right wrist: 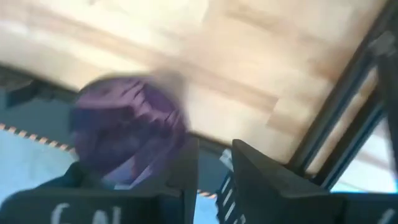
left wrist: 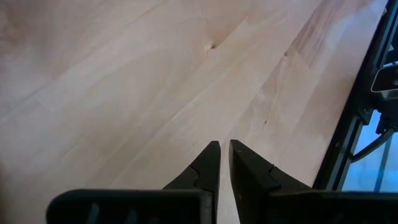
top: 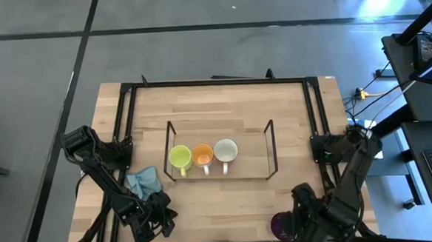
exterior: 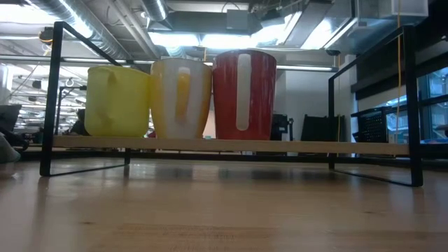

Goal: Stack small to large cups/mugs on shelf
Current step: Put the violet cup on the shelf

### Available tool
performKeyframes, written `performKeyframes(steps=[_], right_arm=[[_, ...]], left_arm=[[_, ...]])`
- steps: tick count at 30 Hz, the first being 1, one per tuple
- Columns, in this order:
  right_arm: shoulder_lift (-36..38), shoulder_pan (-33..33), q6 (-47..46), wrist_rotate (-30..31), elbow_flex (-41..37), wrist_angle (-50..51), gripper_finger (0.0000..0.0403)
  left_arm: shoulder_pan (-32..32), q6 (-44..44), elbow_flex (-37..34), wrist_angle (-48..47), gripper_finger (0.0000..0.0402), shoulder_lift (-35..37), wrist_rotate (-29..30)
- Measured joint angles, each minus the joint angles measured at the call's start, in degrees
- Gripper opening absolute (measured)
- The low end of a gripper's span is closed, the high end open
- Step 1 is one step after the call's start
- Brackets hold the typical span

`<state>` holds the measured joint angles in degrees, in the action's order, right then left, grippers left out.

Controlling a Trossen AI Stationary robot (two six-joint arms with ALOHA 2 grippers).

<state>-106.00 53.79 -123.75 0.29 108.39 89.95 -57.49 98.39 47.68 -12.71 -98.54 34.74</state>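
shelf: three mugs abreast | fourth cup: table's near-right edge | cloth: left of shelf

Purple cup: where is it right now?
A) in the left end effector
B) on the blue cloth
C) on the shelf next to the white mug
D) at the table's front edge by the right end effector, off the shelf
D: the high view shows the purple cup at the front table edge beside the right end effector, while the shelf holds only three mugs.
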Motion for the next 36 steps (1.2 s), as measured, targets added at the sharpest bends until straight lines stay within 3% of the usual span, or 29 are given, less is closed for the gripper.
performKeyframes(steps=[11,21,36], right_arm=[[11.81,-0.17,0.28,2.92,-13.03,-9.56,0.0116],[12.05,-0.14,2.36,2.74,-21.58,-21.08,0.0116],[12.05,-0.12,4.05,4.0,-22.35,-26.88,0.0116]], left_arm=[[0.0,0.28,0.02,0.76,0.003,0.0,-2.51],[0.61,1.6,0.02,0.83,0.003,0.0,-2.72],[1.92,1.65,0.04,0.81,0.003,0.0,-3.03]])
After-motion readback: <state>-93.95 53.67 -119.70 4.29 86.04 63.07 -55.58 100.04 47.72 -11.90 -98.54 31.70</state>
